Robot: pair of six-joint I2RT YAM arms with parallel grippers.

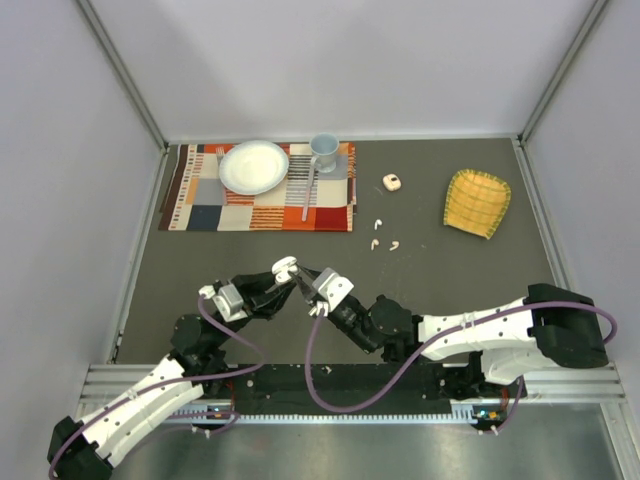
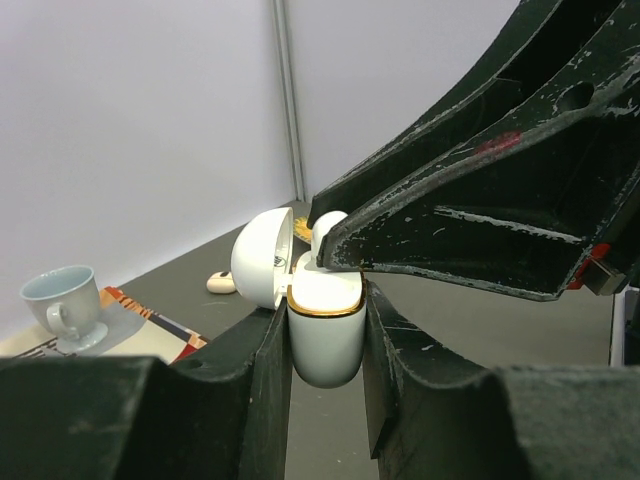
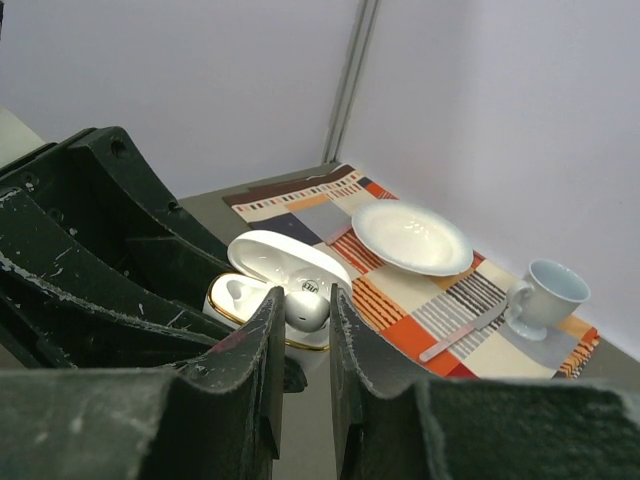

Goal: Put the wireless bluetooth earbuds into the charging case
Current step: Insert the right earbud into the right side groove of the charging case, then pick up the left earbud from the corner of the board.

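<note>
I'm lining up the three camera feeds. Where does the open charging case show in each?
Top external: charging case low centre, where both arms meet.
Left wrist: centre, clamped in the left pincer, lid open leftward.
Right wrist: left of centre, just past the right pincer, which holds an earbud at it.
Shared landmark: the pale blue cup on the placemat.

A striped patchwork placemat lies at the far left of the dark grey table. It carries a white plate, a pale blue cup and a silver utensil (spoon or knife, hard to tell). Well apart to the right sits a yellow checked cloth.
</note>
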